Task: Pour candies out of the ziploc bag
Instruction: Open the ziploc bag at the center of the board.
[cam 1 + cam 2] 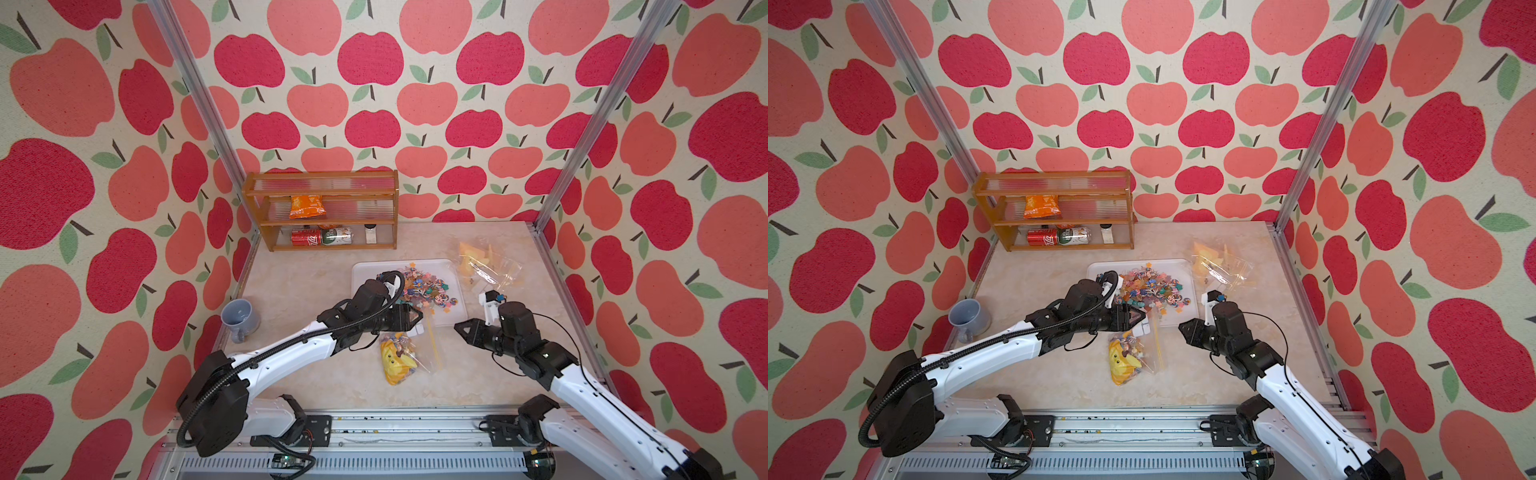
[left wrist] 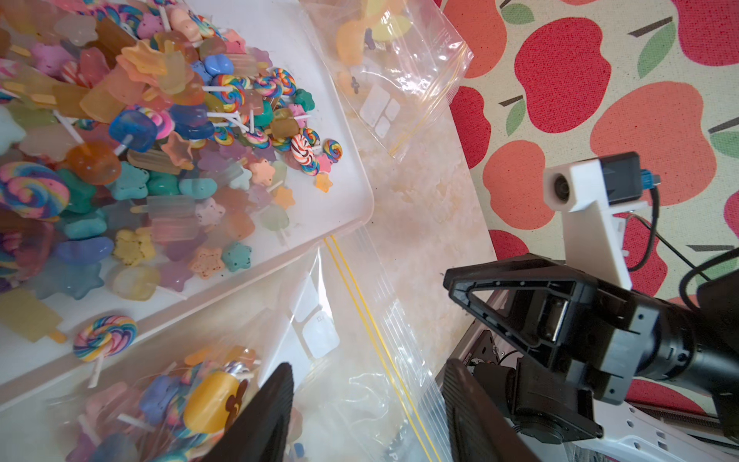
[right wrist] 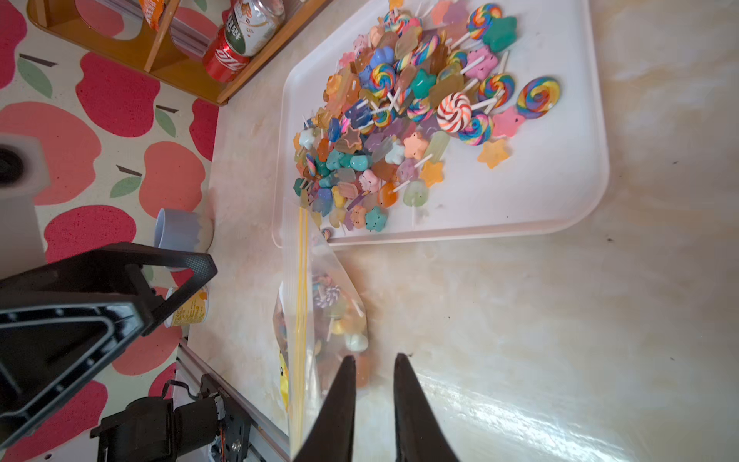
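Against the near rim of the white tray [image 1: 365, 276] heaped with candies [image 1: 428, 286], the ziploc bag [image 1: 399, 361] lies on the counter [image 1: 316, 374] with some left inside, its zip edge facing the barely parted, empty right claw [image 3: 374, 362], the spread left claw [image 2: 366, 376] poised above, seemingly to lift it.

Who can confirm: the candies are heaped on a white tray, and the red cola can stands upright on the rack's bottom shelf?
No: the red cola can lies on its side on the bottom shelf of the wooden rack, as both top views show. The candies are heaped on the white tray.
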Tool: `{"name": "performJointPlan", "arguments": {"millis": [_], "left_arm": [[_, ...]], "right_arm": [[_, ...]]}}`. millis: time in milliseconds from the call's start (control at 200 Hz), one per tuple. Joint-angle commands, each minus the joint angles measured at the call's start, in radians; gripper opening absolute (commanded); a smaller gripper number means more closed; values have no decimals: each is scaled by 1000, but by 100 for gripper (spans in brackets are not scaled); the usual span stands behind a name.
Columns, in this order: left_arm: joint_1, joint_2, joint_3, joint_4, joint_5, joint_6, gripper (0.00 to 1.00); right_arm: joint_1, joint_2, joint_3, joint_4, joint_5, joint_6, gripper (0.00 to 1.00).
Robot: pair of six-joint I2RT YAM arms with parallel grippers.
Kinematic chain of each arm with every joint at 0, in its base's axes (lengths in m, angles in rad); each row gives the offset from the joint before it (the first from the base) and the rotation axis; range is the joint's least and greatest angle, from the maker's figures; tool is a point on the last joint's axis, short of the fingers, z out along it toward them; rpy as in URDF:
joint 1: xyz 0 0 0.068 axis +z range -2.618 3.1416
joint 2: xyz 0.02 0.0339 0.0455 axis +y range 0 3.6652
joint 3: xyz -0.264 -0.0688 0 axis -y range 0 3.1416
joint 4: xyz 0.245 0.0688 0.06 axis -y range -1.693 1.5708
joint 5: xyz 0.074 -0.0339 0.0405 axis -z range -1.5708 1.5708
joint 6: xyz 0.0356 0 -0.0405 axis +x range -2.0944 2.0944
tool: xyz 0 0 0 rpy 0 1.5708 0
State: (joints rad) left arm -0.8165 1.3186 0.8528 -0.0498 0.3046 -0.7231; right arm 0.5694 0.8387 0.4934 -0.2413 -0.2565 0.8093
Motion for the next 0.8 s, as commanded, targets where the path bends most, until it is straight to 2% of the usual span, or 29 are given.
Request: {"name": "performJointPlan", "arguments": {"millis": [0, 170, 480, 795], "left_arm": [[-13, 26, 45, -17, 16, 15, 58], [-14, 36, 48, -16, 9, 6, 57], [-14, 41, 47, -28, 2, 8, 55], [-12, 28, 45, -40, -8, 14, 55]], "right_arm": [[16, 78, -5, 118, -153, -13, 21], [62, 106, -11, 187, -162, -6, 19], [70, 62, -19, 177, -161, 2, 18], [72, 80, -38, 182, -132, 12, 14]]}}
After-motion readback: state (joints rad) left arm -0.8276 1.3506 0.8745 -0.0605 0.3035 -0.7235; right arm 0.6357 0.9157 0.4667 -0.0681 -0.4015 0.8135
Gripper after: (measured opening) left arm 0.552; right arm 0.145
